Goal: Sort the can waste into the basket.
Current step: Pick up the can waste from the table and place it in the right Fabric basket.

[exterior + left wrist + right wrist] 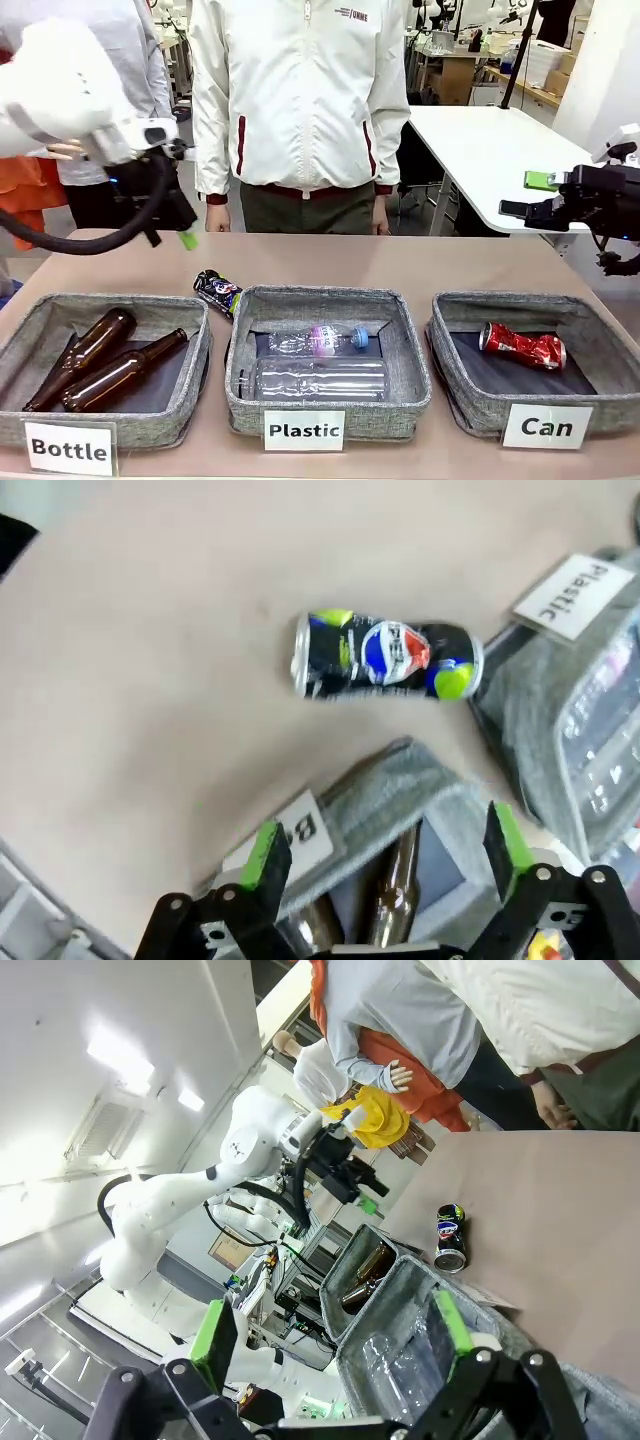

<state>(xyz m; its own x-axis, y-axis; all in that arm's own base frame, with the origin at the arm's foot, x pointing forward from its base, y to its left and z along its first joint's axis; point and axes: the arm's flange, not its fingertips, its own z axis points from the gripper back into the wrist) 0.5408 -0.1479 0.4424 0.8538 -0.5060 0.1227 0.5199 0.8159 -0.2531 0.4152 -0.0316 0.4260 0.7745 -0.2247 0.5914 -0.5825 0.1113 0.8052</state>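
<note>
A crushed red can [522,347] lies in the "Can" basket [520,298], while the black can [217,291] rests on its side on the counter [400,260], behind the gap between the "Bottle" basket [190,390] and the "Plastic" basket [325,296]. The left end effector [383,825] hangs near it, spread wide and empty. The right end effector [332,1308], equally wide and empty, hovers at the counter's far right.

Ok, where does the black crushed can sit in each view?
Front: the black can lies on the table left of centre, behind the baskets.
Left wrist: upper centre, on its side.
Right wrist: right of centre.
Shared landmark: the Bottle basket next to it.
</note>
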